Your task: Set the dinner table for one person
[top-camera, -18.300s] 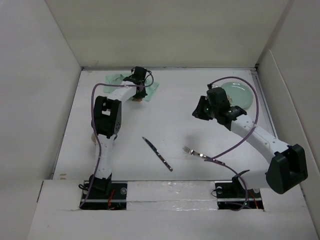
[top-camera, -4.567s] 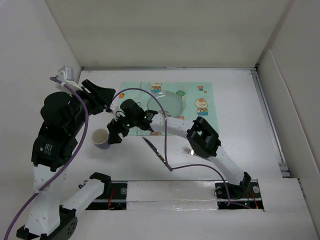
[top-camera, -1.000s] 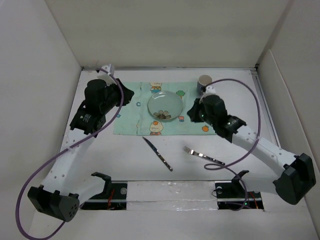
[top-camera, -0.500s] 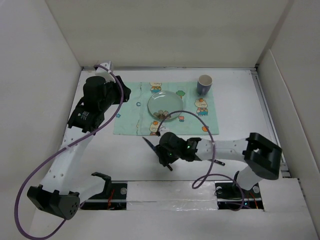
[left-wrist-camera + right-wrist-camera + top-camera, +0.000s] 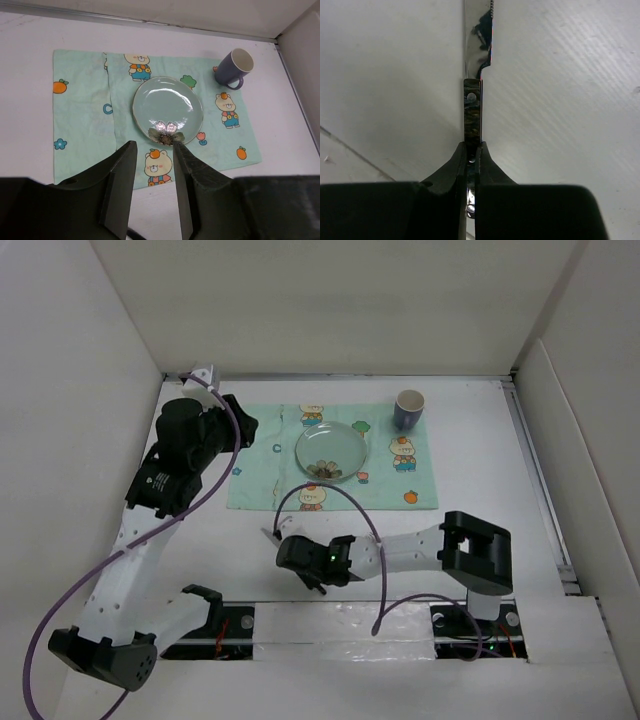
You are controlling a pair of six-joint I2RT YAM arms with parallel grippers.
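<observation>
The white dinner table (image 5: 480,490) carries a mint-green cartoon placemat (image 5: 260,475) with a pale green glass plate (image 5: 331,452) in its middle and a purple cup (image 5: 408,408) at its far right corner. My right gripper (image 5: 287,548) is low near the table's front edge, shut on the dark handle of a knife (image 5: 472,115); the blade points away from the fingers, just over the white top. My left gripper (image 5: 153,146) is open and empty, high above the placemat (image 5: 80,125), looking down on the plate (image 5: 167,109) and the cup (image 5: 234,67). No fork shows.
White panel walls enclose the table on three sides. The right arm's forearm and purple cable (image 5: 380,580) lie along the front edge. The left arm (image 5: 150,510) rises over the left side.
My right gripper has closed on the knife and carried it left, toward the front edge. The left arm has risen high above the placemat.
</observation>
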